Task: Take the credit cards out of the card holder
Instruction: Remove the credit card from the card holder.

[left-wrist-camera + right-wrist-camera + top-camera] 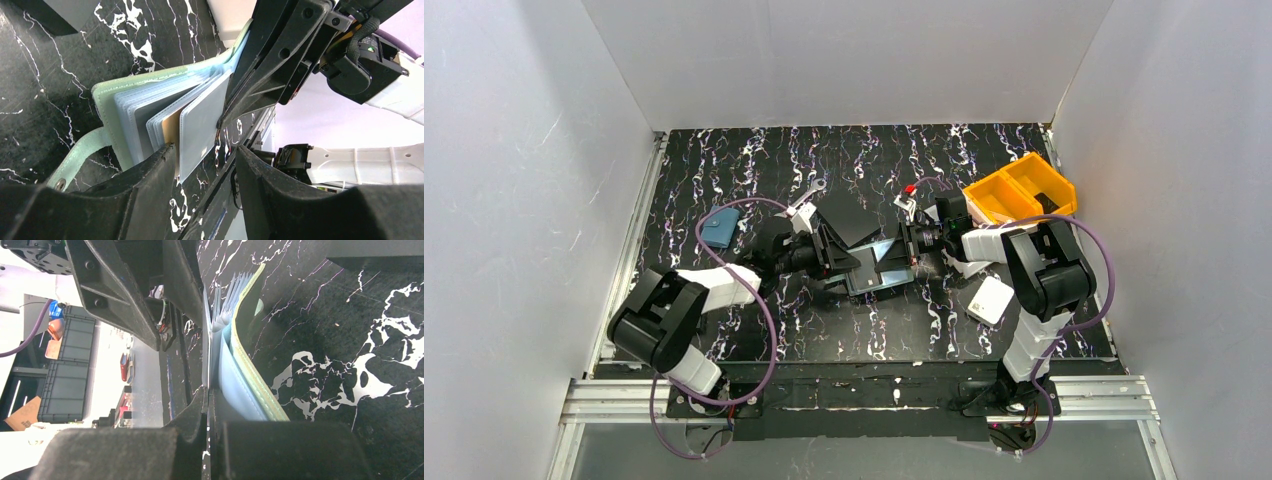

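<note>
The card holder was held open above the middle of the black, white-veined worktop, between the two arms. Its mint-green cover was clear of the surface and its clear grey-blue leaves were fanned up like pages. Any print on the leaves was too small to read. In the left wrist view a tan credit card sat edge-on inside one leaf, behind the front leaf; whether other leaves held cards could not be told. The holder's green strap, with a metal snap at its end, hung off the cover above the worktop. The right tool was pressed together on a thin pale leaf of the holder, which ran straight into the slit between its fingers. The left tool was spread, with the lower corner of the front leaf hanging between its two fingers and one finger close against the fanned leaves. A yellow bin with two compartments stood at the far right; what lay in it could not be made out. A white box sat near the right arm, a small blue pouch at the left, and a black square plate just behind the holder.
</note>
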